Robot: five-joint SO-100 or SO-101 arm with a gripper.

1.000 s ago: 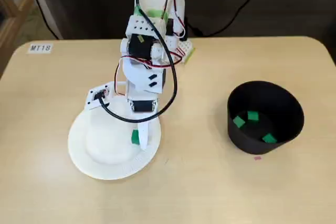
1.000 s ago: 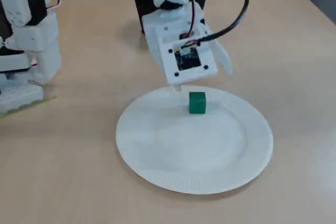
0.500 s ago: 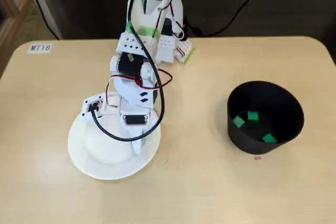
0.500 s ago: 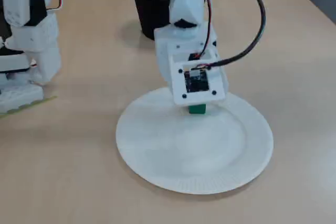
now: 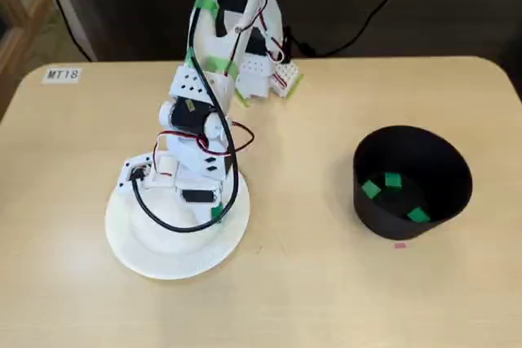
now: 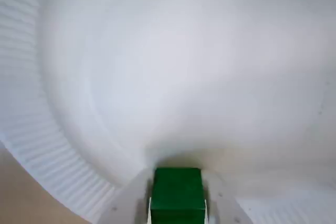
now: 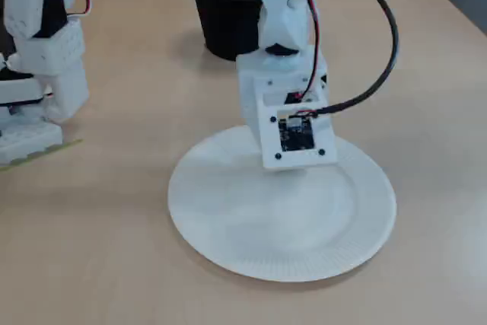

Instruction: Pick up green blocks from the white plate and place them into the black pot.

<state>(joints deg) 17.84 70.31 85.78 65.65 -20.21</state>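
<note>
Tan tabletop (image 5: 326,299), dark backdrop behind it. Green block (image 6: 177,195) rests on the white plate (image 5: 130,242), on the plate's flat part close to its right-hand rim as a fixed view shows it. Gripper (image 6: 177,205) is lowered onto the plate with one white finger (image 6: 131,203) against each side of the block; in the wrist view both sit flush on it with no gap showing, so it reads as clamped on the block, which is not lifted off the plate. In the other fixed view the wrist camera board (image 7: 295,133) hangs over the plate's far half and hides the block. Arm base (image 5: 245,46) stands beyond the plate's far edge. Black pot (image 5: 444,193) stands well apart to the right of the plate and holds three green pieces (image 5: 393,180). Label "MT18" (image 5: 63,74) is stuck down up and left of the plate, near the table corner.
</note>
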